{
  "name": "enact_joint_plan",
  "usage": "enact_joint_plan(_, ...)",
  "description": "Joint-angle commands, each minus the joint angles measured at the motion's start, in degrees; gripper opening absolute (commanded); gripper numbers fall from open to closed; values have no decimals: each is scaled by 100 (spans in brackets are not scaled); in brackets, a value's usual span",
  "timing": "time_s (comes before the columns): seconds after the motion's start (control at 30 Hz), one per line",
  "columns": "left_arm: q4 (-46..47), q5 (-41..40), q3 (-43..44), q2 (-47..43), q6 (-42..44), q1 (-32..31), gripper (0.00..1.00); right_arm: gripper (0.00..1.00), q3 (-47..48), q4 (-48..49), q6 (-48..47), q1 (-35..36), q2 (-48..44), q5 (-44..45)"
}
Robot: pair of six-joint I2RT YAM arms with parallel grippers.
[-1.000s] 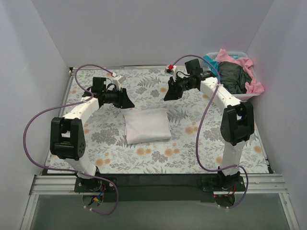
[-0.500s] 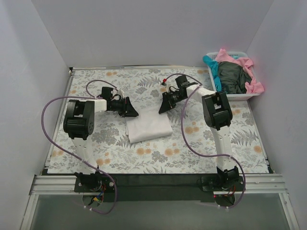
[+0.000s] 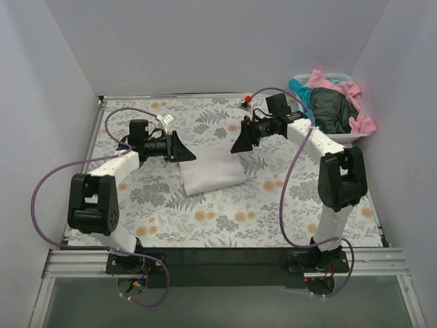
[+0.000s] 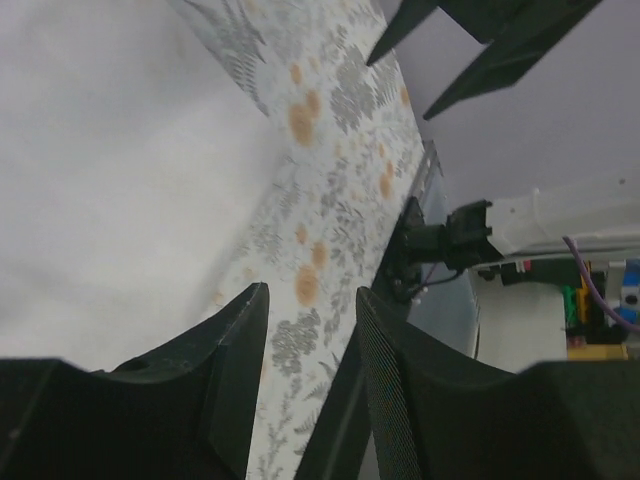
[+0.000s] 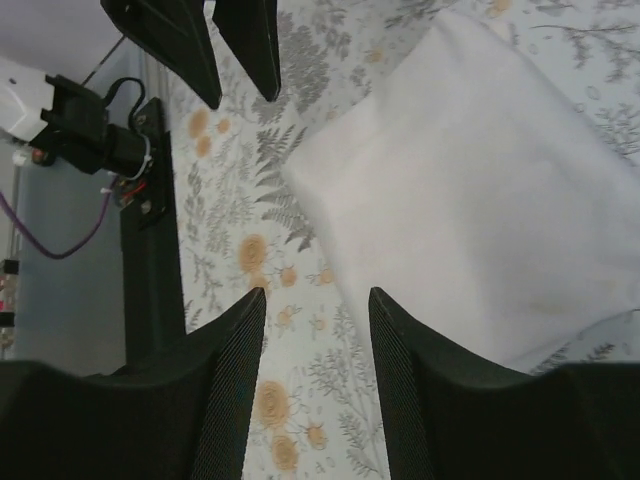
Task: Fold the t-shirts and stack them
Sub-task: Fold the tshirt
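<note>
A folded white t-shirt (image 3: 213, 176) lies at the middle of the surface (image 3: 273, 212), its longer side running left to right. The left hand (image 3: 183, 154) and right hand (image 3: 239, 145) hover at its far corners, fingers apart and empty. Unfolded t-shirts (image 3: 334, 109) fill the basket (image 3: 339, 139) at the far right corner, nearer the right hand.

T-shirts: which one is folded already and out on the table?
The white t-shirt, lying flat and folded on the printed sheet. The pink t-shirt, teal t-shirt and dark t-shirt are heaped in the basket, far right.
</note>
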Motion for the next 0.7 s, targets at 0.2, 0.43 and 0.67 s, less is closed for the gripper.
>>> enact_joint_plan(0.2,2310,-283,-2219,-598,-2341,-830,40,43,-1165,344,377,267,337,-406)
enact_joint_plan(0.43,2495,-777,-2300,685,-2280,-514,40,41,-1394,732,273,267,1268,130)
enact_joint_plan(0.67,1855,-909,-2317,810,-2034,110,40,42,-1631,732,368,258,946,70)
